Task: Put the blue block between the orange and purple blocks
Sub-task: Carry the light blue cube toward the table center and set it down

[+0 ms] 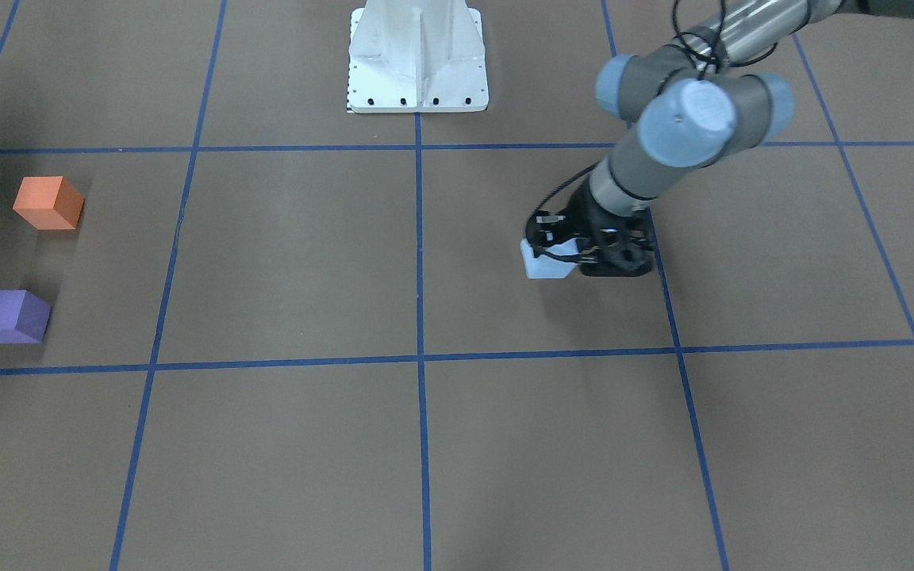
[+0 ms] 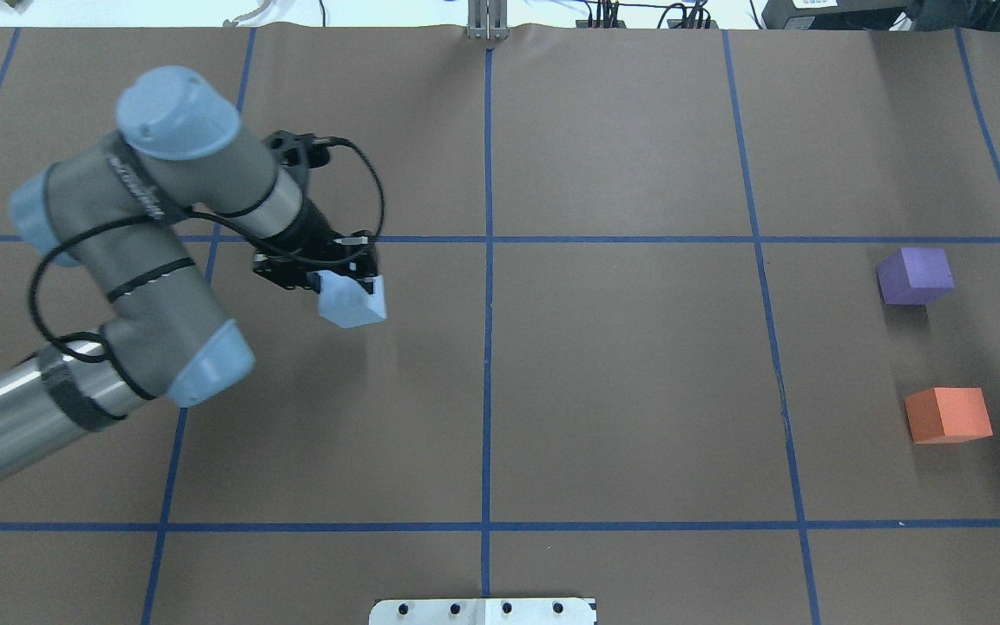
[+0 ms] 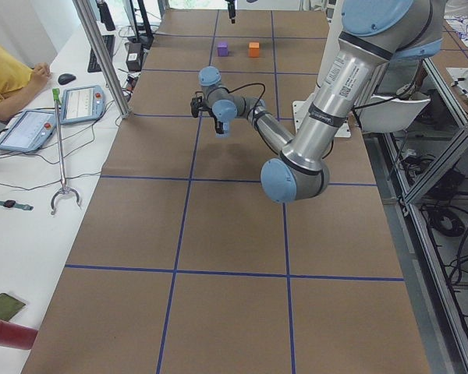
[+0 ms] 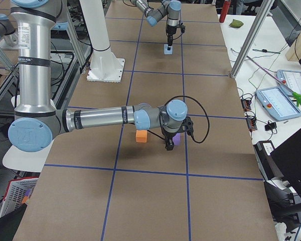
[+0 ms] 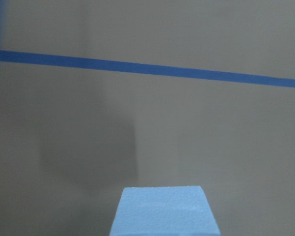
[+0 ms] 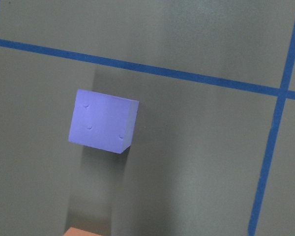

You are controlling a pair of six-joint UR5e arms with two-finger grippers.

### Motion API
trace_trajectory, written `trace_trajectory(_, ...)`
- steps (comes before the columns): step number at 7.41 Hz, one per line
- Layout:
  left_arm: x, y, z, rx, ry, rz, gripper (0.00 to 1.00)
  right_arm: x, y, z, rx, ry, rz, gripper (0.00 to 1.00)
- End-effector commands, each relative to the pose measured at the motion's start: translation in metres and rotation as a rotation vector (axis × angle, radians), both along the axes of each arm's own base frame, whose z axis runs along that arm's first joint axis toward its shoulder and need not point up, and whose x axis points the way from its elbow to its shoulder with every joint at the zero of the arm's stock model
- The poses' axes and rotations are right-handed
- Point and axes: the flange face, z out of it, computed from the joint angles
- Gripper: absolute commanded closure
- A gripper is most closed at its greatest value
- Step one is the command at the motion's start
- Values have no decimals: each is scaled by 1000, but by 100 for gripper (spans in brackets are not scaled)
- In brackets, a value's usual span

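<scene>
My left gripper (image 1: 572,252) is shut on the light blue block (image 1: 547,262), which it holds just above the table on my left half; both also show in the overhead view, gripper (image 2: 331,276) and block (image 2: 352,304). The block's top fills the bottom of the left wrist view (image 5: 163,211). The purple block (image 2: 915,276) and the orange block (image 2: 947,415) sit apart at the far right, with a gap between them. My right gripper (image 4: 169,143) hovers by the purple block (image 6: 103,120); I cannot tell if it is open.
The white robot base plate (image 1: 417,63) stands at the table's middle edge. Blue tape lines (image 2: 488,260) grid the brown table. A side bench with tablets (image 3: 31,125) and a metal post (image 3: 101,54) lies beyond the far edge.
</scene>
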Motion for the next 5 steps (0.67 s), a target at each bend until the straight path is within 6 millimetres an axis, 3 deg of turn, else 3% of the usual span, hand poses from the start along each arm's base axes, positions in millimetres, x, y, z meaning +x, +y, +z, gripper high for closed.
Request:
trace_trajectory(1,116,24,-113,10,8,-30,100,-9,3,1,-7,-14,-18,0)
trace_trajectory(2,124,23,-160,27,41,-32,100,-9,4,2,-6,-14,-21,0)
trace_trajectory(3,164,49,-176,24,14,-62,98,-9,4,1,-5,-16,-20,0)
trace_trajectory(4,199,81,-189,66,-13,-101,55,-11,5,1,-5,-16,-24,0)
trace_trajectory(5,209,93,-194,89,-18,-114,40,-18,1,-3,9,-15,-36,0)
